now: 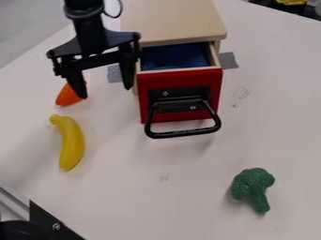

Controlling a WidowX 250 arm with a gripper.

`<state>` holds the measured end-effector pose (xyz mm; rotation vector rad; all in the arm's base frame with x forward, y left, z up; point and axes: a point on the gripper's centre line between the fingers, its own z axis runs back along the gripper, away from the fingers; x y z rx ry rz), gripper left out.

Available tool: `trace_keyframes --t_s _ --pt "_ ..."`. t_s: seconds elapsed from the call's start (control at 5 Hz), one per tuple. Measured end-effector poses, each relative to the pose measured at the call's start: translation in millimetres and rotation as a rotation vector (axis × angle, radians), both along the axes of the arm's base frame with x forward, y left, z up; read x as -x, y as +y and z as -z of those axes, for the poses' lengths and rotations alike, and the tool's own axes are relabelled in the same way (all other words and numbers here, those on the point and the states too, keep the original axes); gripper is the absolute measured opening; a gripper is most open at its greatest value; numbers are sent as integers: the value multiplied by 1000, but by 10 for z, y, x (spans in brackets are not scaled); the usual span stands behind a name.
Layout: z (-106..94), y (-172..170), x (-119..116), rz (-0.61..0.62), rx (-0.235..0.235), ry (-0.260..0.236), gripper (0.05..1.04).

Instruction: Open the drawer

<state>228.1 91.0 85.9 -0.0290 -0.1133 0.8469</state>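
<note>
The small wooden cabinet [175, 21] stands at the top centre with its red-fronted drawer [210, 86] pulled partly out. Something dark blue [172, 56] shows inside it. On the drawer front, the black loop handle [182, 134] sticks out toward the camera. My gripper [106, 91] hangs open to the left of the drawer, its fingers pointing down and apart with nothing held between them. The right finger is close beside the drawer's left edge, and whether they touch I cannot tell. The handle is below and to the right of the gripper.
An orange object [67, 96] lies partly behind the left finger. Below it is a yellow toy banana [72, 143]. Green toy broccoli [252, 187] lies at the lower right of the white table [156, 201]. A black and metal fixture [47, 220] occupies the lower left corner.
</note>
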Motion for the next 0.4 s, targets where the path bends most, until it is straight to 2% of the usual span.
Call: trace_keyframes --t_s 0.2,0.4 --pt "138 206 83 -34 40 20 998" --pt "188 294 112 -50 41 19 998"
